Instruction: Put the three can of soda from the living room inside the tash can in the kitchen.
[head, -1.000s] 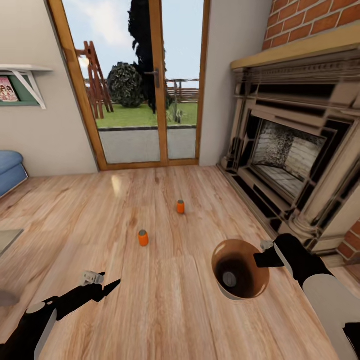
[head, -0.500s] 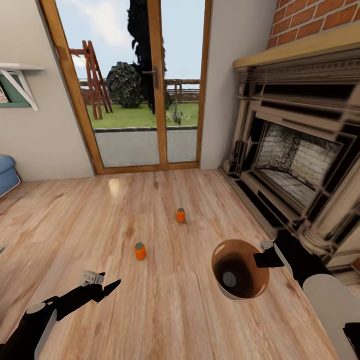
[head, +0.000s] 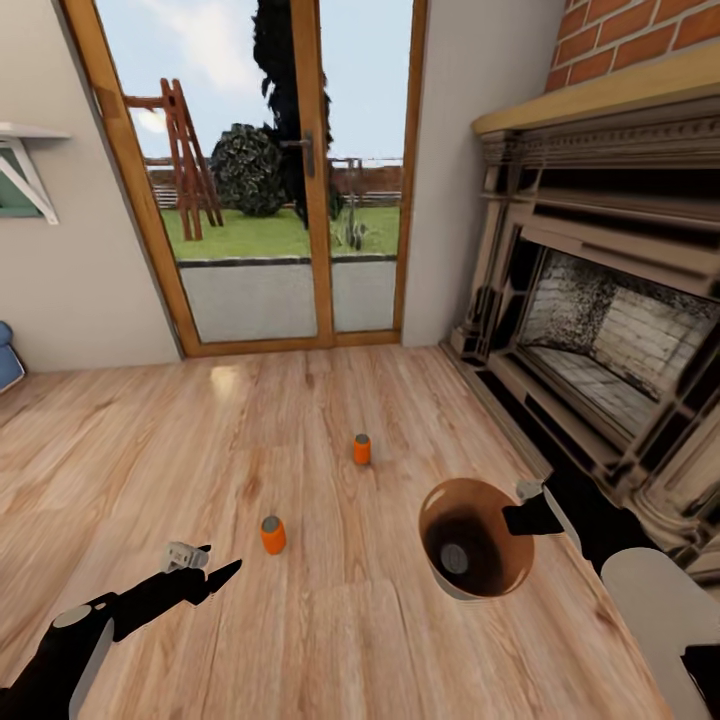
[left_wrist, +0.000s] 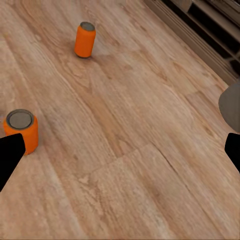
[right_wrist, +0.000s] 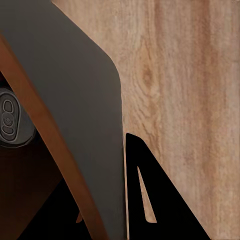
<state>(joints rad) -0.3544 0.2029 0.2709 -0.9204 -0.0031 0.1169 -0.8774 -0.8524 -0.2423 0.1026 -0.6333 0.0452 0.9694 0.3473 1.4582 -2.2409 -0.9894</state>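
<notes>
Soda cans: two (head: 272, 534) (head: 362, 449) on floor (one (head: 455, 557) inside held trash can (head: 500, 580)).

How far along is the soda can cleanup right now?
Done: one can lies inside the trash can. In hand: the right claw grips the trash can's rim, carrying it. Left: two cans stand on the floor, the near one ahead of the open left claw, the far one beyond.

Two upright orange soda cans (head: 272, 535) (head: 362, 449) on plank floor, third (head: 455, 558) inside copper-brown trash can (head: 505, 575).
</notes>
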